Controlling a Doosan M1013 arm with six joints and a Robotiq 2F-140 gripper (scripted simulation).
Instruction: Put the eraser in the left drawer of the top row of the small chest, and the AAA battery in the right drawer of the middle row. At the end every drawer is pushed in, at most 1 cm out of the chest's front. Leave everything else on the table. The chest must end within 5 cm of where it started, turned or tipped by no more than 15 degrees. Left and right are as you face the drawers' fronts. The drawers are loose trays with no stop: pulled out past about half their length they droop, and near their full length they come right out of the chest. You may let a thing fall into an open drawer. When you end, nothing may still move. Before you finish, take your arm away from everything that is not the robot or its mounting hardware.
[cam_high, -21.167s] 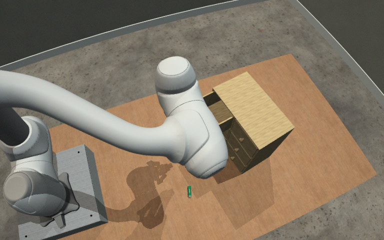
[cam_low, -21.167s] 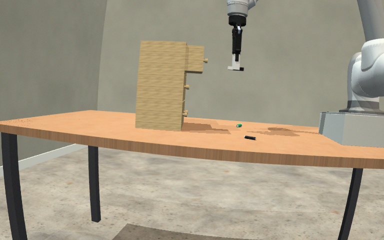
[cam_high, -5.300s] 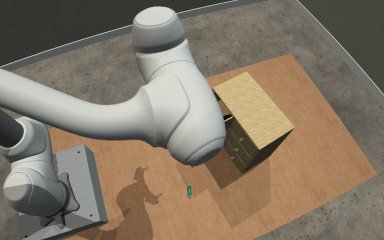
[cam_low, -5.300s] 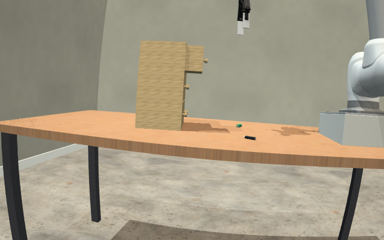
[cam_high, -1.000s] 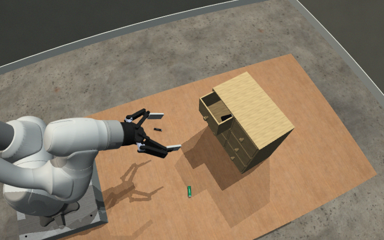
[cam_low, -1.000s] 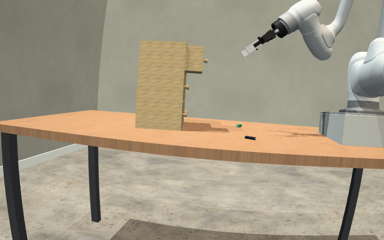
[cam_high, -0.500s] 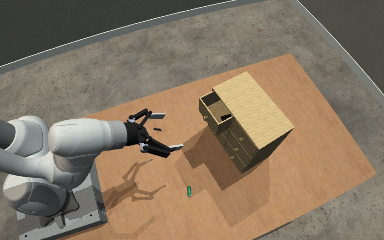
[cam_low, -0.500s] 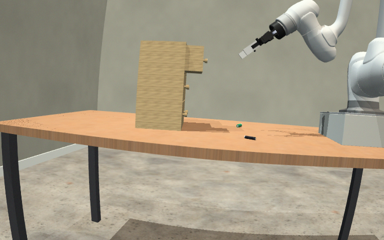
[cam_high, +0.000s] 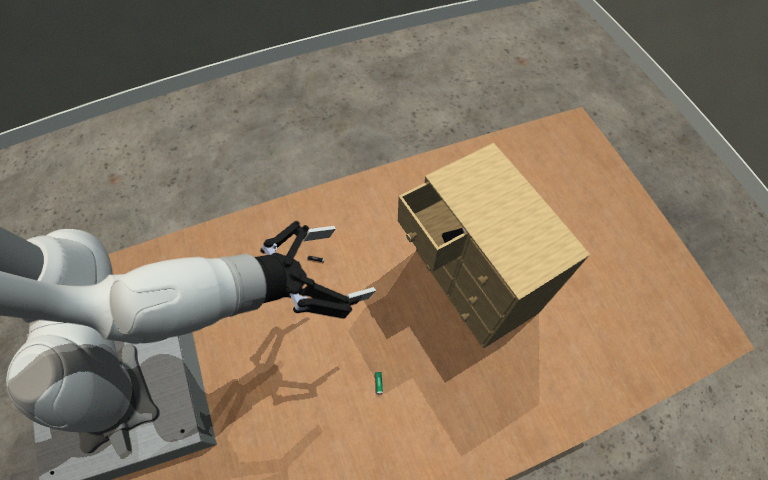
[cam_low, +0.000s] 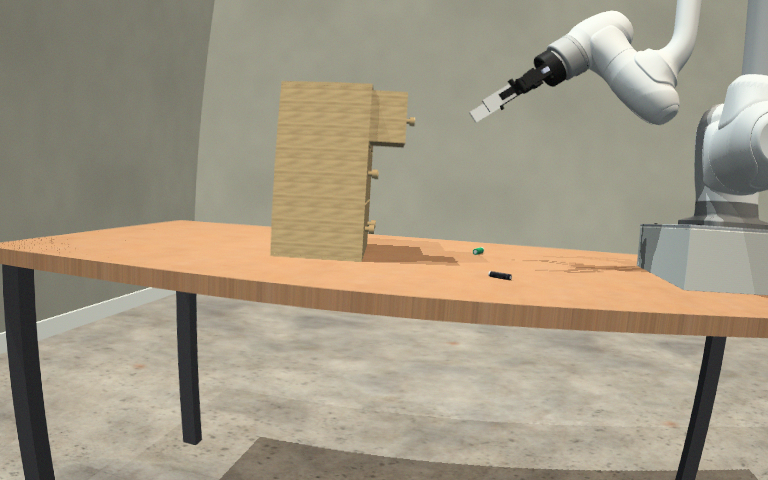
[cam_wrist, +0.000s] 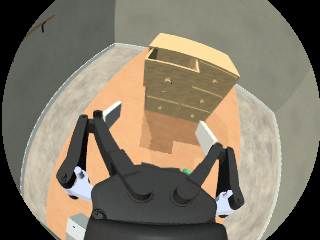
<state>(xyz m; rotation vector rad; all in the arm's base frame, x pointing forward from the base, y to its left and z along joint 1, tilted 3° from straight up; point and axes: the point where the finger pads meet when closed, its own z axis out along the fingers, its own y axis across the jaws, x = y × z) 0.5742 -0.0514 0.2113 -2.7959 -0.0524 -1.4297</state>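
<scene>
The small chest (cam_high: 509, 220) (cam_low: 322, 169) (cam_wrist: 195, 48) stands upright. Its top-row left drawer (cam_high: 425, 249) (cam_low: 389, 118) (cam_wrist: 156, 75) is pulled partly out and looks level. A dark block (cam_high: 452, 233), apparently the eraser, lies inside near the chest's front and is partly hidden. The middle-row right drawer (cam_high: 487, 301) (cam_wrist: 207, 102) looks shut. A small black cylinder (cam_high: 315, 258) (cam_low: 500, 275), apparently the AAA battery, lies on the table. My gripper (cam_high: 355, 260) (cam_low: 474, 116) (cam_wrist: 160, 118) is open and empty, high above the table, in front of the open drawer and apart from it.
A green cylinder (cam_high: 378, 382) (cam_low: 478, 250) (cam_wrist: 187, 171) lies on the table (cam_high: 651, 316) (cam_low: 226, 271), before the chest's right side in the top view. The other drawers look shut, with knobs sticking out. The arm's metal base (cam_high: 169, 390) (cam_low: 707, 260) stands at the opposite end from the chest.
</scene>
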